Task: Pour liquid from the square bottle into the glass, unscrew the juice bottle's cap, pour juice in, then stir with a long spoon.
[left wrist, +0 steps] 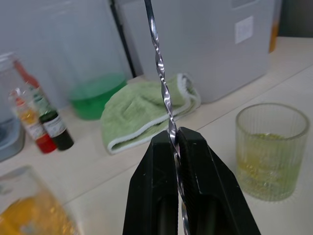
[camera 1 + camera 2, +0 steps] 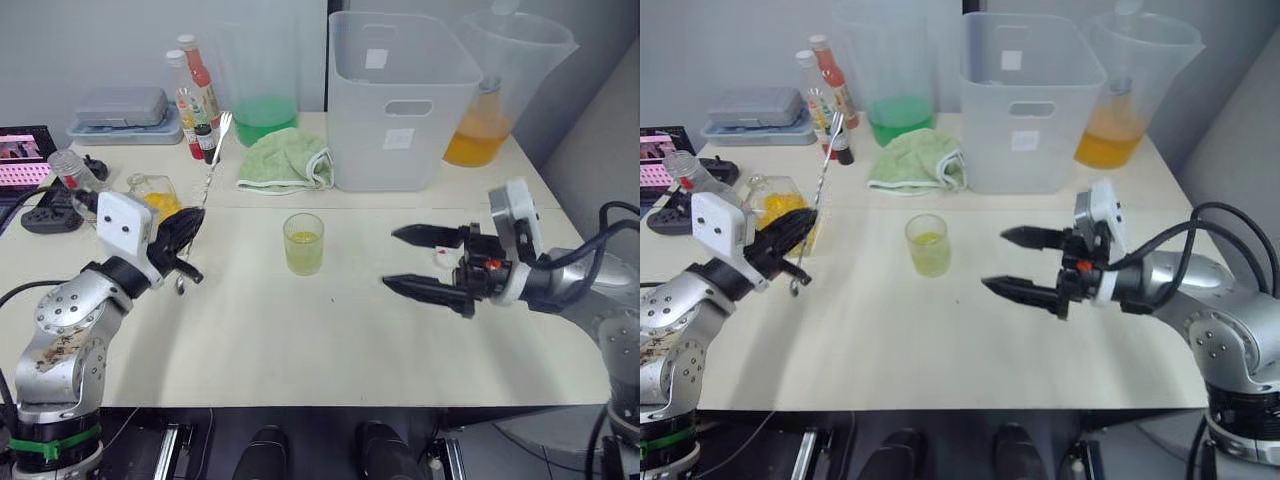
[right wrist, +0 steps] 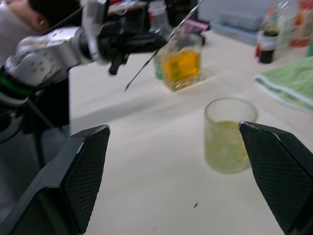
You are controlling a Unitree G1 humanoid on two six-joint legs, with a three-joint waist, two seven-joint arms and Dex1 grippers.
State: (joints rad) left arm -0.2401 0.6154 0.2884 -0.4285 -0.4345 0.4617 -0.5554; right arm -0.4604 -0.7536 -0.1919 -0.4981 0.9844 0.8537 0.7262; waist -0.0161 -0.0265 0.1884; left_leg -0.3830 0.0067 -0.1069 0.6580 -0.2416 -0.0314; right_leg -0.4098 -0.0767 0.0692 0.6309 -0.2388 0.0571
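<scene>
My left gripper (image 2: 188,250) is shut on the long spoon (image 2: 210,175) and holds it above the table at the left. The twisted silver stem rises up and away between the fingers (image 1: 159,161). The glass (image 2: 303,243) stands upright mid-table with a little yellow-green liquid in it, to the right of that gripper. The square bottle (image 2: 155,195), holding orange liquid, sits just behind the left gripper. A clear bottle with a red band, the juice bottle (image 2: 72,175), stands farther left; its cap is out of view. My right gripper (image 2: 392,259) hovers open and empty to the right of the glass, pointing at it.
A large white bin (image 2: 400,100) stands at the back, with a pitcher of orange liquid (image 2: 490,125) to its right and a pitcher of green liquid (image 2: 262,110) to its left. A green cloth (image 2: 285,160) lies before them. Sauce bottles (image 2: 195,95) and a grey box (image 2: 120,108) are back left.
</scene>
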